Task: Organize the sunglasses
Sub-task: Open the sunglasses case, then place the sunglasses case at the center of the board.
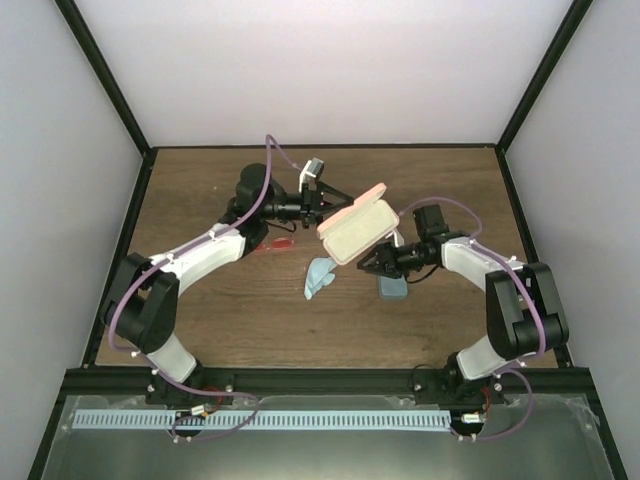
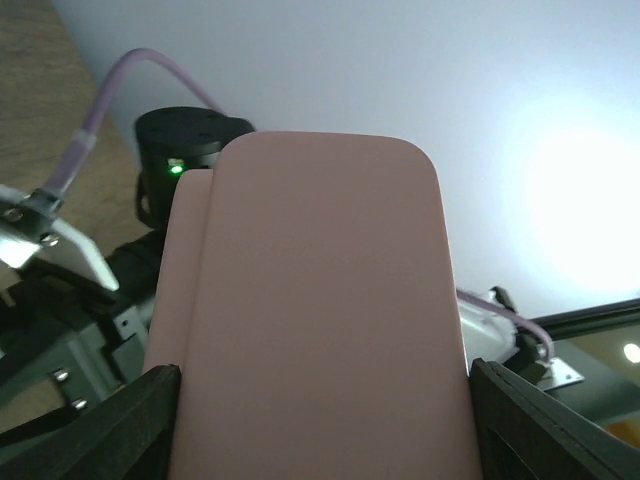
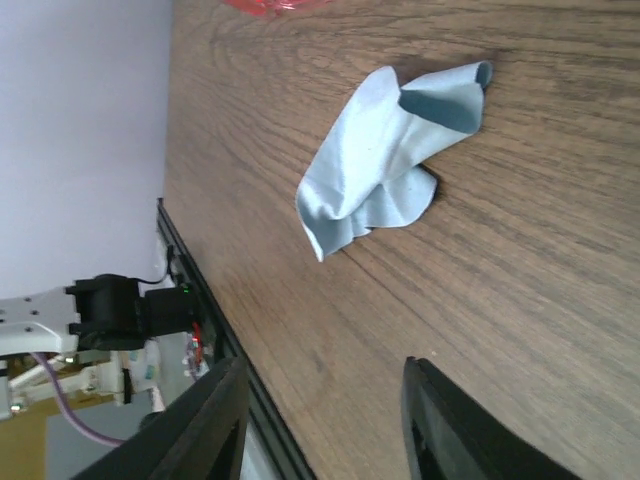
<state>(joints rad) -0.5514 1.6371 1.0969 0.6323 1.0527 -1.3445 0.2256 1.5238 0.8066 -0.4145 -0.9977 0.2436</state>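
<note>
From above, the left hand (image 1: 338,207) grips an open pink case (image 1: 358,228) held off the tabletop (image 1: 430,190) — red sunglasses (image 1: 277,245) lie behind it, beside its forearm. Left wrist: the pink case fills the span between the fingers (image 2: 110,430). Right wrist: the right hand (image 3: 325,370) is partly open and empty — a blue cloth (image 3: 385,160) lies ahead, the sunglasses beyond.

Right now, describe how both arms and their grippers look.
The left arm and right arm both have smooth white link shells between bulky black joint housings. A lilac cable loops along each. The left gripper and right gripper have black, wedge-shaped fingers.
</note>
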